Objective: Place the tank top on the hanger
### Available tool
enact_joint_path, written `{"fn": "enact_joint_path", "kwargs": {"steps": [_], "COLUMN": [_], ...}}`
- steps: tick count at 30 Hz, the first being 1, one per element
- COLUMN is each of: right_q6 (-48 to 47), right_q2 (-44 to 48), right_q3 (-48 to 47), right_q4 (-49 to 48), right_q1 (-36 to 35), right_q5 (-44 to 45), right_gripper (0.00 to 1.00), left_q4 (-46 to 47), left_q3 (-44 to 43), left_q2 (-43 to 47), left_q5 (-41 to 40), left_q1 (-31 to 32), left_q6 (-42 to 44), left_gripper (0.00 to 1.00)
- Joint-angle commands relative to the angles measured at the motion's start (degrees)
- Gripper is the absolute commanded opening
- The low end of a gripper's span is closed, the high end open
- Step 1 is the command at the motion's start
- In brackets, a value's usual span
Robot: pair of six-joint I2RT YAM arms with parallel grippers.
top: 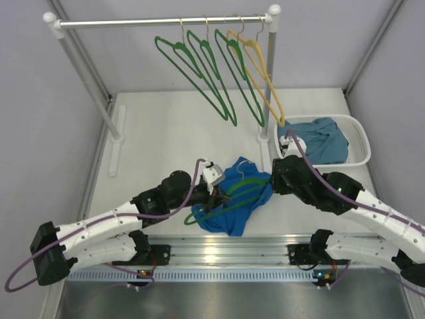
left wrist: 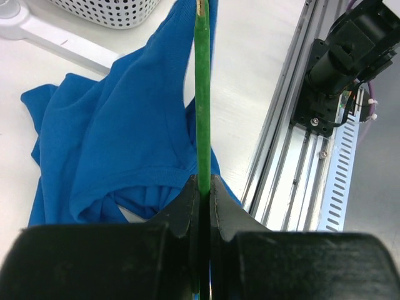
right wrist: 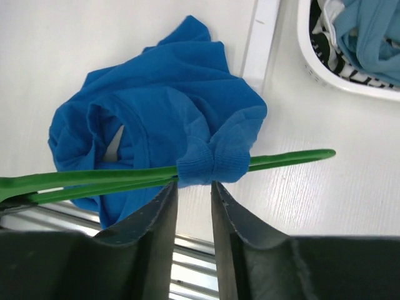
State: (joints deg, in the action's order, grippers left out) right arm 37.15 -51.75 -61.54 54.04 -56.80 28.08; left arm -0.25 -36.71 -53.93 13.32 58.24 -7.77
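Note:
The royal-blue tank top (top: 234, 203) lies crumpled on the white table between the two arms. A green hanger (top: 199, 218) lies across it, held low over the table. My left gripper (top: 222, 195) is shut on the hanger's thin green bar (left wrist: 203, 112), with the tank top (left wrist: 119, 144) to its left. One strap (right wrist: 212, 164) of the tank top (right wrist: 169, 106) is looped round the hanger arm (right wrist: 294, 157). My right gripper (right wrist: 194, 187) is open, its fingertips just below that strap and holding nothing. The hanger's hook shows against the tank top.
A clothes rail (top: 166, 22) at the back carries three green hangers (top: 199, 70) and a yellow one (top: 262, 73). A white basket (top: 358, 143) with a teal garment (top: 325, 141) stands at the right. The rail's white foot (right wrist: 261, 44) lies beside the tank top. An aluminium rail (top: 226, 249) runs along the near edge.

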Motion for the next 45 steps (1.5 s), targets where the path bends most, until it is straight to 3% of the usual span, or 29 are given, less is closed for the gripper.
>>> {"fn": "enact_joint_path", "kwargs": {"steps": [1, 3, 6, 12, 22, 27, 38, 45], "right_q6": [-2.86, -4.27, -8.04, -11.74, -12.19, -9.38, -8.06, -7.53], "right_q2": [2.08, 4.89, 7.88, 7.46, -0.63, -6.17, -5.56, -5.65], "right_q3": [2.47, 3.7, 5.46, 7.75, 8.45, 8.27, 12.76, 14.78], "right_q4": [-4.11, -8.4, -12.54, -19.84, -28.9, -27.06, -31.62, -32.33], "right_q1": [-0.6, -0.6, -0.68, -3.93, -10.26, -10.35, -10.35, -10.35], "right_q5": [1.64, -0.73, -6.0, -8.65, -0.31, 3.73, 7.08, 7.69], "right_gripper": [0.35, 0.46, 0.54, 0.57, 0.59, 0.53, 0.48, 0.28], "left_q4": [11.58, 13.08, 16.24, 19.67, 20.46, 21.52, 25.12, 27.06], "left_q3": [1.99, 3.3, 4.89, 5.42, 3.75, 4.19, 5.42, 6.12], "left_q2": [0.23, -0.56, -1.79, -5.39, -10.84, -10.67, -11.55, -11.19], "left_q5": [1.01, 0.92, 0.3, 0.13, 0.13, -0.66, 1.62, 1.79], "left_q1": [0.3, 0.3, 0.47, 0.47, 0.47, 0.47, 0.56, 0.65], "left_q6": [-2.42, -3.65, -5.23, -7.26, -10.6, -11.13, -12.53, -13.5], "left_gripper": [0.0, 0.0, 0.0, 0.0, 0.0, 0.0, 0.0, 0.02]}}
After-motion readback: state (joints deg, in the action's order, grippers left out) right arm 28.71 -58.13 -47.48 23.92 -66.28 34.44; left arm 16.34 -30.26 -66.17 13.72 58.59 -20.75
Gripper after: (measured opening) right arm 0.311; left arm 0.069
